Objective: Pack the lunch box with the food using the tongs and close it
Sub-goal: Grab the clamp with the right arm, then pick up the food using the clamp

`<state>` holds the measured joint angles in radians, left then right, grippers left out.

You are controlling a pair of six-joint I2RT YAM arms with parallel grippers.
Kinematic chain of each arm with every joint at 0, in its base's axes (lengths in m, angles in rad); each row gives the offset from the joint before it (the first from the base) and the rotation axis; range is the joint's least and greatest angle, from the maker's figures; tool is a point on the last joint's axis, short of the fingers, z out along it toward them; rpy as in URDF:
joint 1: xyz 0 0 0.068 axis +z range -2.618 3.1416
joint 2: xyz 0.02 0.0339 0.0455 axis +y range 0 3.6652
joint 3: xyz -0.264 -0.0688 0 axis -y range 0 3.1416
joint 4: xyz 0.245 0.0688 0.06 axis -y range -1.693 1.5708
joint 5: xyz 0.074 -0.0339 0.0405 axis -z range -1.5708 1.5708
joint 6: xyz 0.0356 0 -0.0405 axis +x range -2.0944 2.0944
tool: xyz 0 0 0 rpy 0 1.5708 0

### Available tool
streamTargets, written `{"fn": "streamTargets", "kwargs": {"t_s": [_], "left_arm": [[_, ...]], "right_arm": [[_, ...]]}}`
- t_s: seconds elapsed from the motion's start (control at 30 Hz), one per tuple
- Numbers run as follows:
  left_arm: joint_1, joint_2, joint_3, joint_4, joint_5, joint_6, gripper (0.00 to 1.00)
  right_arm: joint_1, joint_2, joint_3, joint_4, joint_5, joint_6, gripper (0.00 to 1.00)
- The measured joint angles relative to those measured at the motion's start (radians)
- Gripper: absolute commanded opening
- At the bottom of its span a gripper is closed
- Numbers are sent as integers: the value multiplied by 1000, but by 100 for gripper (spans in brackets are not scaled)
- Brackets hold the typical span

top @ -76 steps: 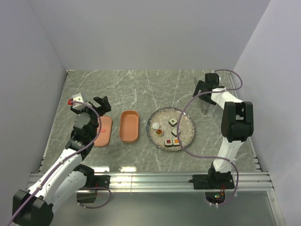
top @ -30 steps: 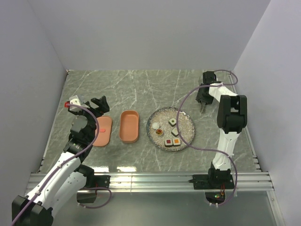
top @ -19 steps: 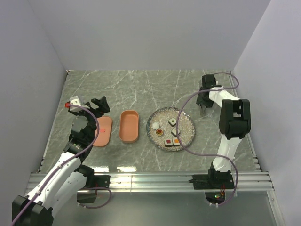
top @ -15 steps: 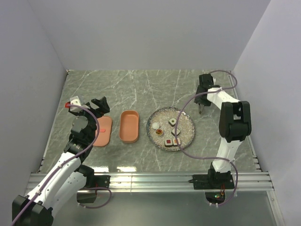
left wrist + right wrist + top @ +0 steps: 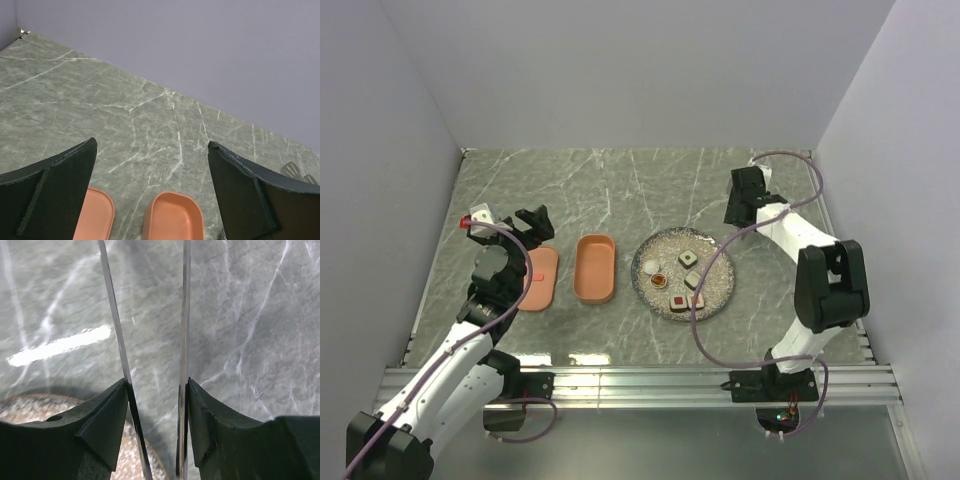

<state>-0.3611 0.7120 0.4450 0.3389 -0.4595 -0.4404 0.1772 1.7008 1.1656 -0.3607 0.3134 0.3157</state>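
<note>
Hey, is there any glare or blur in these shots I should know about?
Right wrist view: a bright white glare streak on the table, left of the tongs. Left wrist view: evenly lit, no glare. Top view: pale reflections near the table's front edge.

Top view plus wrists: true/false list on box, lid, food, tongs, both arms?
1. The lunch box is empty. True; the food all lies on the plate.
2. The lid sits on the lunch box. False: the lid lies flat on the table just left of it.
3. The right fingers hold the tongs. True; both slim arms run between them.
4. The left fingers grip the lid. False: they are wide open above it, holding nothing.
5. The plate is left of the lunch box. False: it is on its right.
</note>
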Motion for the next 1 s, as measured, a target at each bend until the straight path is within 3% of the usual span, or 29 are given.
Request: {"fn": "streamTargets", "kwargs": {"t_s": [0.57, 1.0], "left_arm": [[1, 48, 0, 19, 18, 1, 100], [1, 45, 0, 22, 31, 1, 99]], "right_arm": [[143, -414, -207, 25, 8, 13, 56], [350, -800, -346, -70, -33, 82, 53]]}}
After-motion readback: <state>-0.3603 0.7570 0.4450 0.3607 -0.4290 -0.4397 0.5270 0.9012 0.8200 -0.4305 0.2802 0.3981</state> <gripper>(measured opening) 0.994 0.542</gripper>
